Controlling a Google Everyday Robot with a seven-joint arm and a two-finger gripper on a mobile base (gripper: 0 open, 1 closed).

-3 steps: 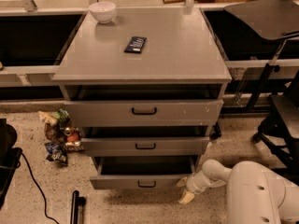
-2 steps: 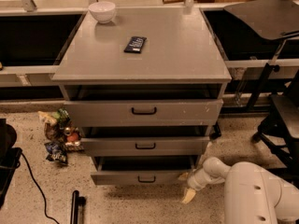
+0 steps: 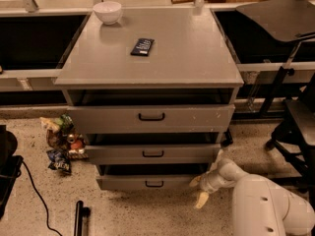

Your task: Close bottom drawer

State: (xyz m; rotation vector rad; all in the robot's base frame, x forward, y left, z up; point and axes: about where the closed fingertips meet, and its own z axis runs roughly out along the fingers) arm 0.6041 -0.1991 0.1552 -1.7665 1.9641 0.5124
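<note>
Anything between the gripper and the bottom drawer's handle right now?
No. In the camera view only plain grey drawer front lies between the gripper, at the bottom drawer's right end, and its handle.

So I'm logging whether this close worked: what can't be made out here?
- Inside of the bottom drawer: camera view, hidden under the middle drawer and in shadow.
- Whether the gripper, low by that drawer's right corner, touches it: too dim to tell.
- Arm: cut off by the bottom edge.

Cabinet top [image 3: 189, 58]: bowl [image 3: 107, 11], dark packet [image 3: 142, 46]. End effector [image 3: 199, 191] near floor [image 3: 147, 215].
</note>
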